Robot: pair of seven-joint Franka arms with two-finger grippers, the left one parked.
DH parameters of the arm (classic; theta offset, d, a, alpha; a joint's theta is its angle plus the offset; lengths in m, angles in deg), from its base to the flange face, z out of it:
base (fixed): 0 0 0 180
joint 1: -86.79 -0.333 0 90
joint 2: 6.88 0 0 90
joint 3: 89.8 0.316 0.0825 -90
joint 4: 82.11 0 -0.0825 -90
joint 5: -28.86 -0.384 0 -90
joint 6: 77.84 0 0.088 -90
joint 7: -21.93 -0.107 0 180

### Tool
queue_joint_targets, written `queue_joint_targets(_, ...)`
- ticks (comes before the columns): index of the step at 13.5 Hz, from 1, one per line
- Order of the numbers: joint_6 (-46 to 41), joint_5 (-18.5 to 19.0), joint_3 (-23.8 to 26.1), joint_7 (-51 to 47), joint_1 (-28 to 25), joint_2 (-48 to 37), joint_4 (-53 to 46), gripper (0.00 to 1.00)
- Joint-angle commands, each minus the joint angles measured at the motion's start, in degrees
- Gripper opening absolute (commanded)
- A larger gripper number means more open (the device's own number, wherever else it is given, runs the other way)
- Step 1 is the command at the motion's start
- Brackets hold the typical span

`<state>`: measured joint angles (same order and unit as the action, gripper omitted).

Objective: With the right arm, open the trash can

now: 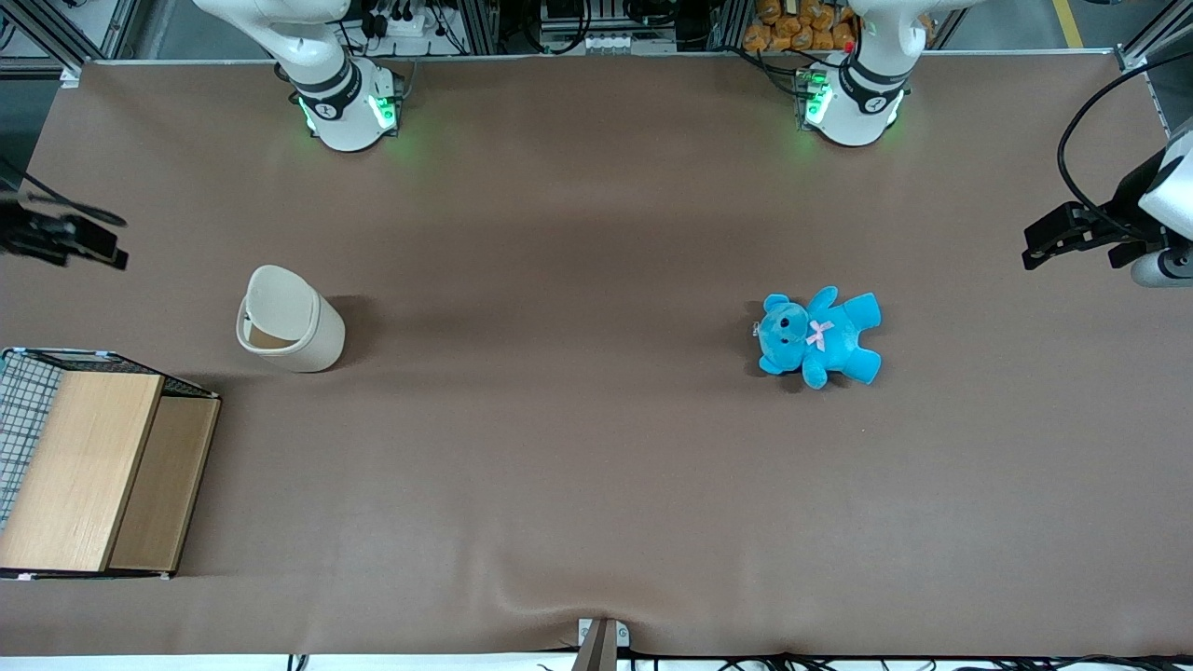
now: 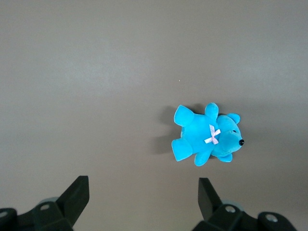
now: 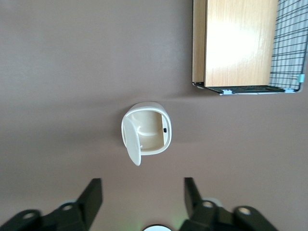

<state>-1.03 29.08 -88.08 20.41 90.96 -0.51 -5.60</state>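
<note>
The trash can (image 1: 291, 323) is a small cream-white bin standing on the brown table toward the working arm's end. Its lid (image 1: 281, 303) is swung up and the mouth is uncovered. In the right wrist view I look down into the trash can (image 3: 149, 129), with the lid (image 3: 131, 142) tipped up at one side of the rim. My right gripper (image 1: 91, 244) hangs above the table edge, apart from the can and touching nothing. In the right wrist view the gripper (image 3: 143, 186) is open and empty, with the can below and ahead of it.
A wire basket with a wooden top (image 1: 84, 466) stands nearer the front camera than the can; it also shows in the right wrist view (image 3: 240, 43). A blue teddy bear (image 1: 818, 337) lies toward the parked arm's end, also in the left wrist view (image 2: 207, 139).
</note>
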Motion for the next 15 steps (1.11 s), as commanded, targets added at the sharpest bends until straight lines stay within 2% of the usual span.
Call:
queue_joint_targets(1, -3.8, 0.1, 0.1, -0.3, -2.0, -4.7, -0.4, 1.00)
queue_joint_targets(4, -5.2, -0.6, -0.1, -2.4, -3.5, -9.4, 2.5, 1.00)
queue_joint_targets(9, -8.2, -3.4, -0.3, -7.4, -3.5, -8.9, 1.1, 1.00)
queue_joint_targets(15, -8.9, -0.7, -0.7, -7.0, -3.9, -8.3, 0.8, 1.00)
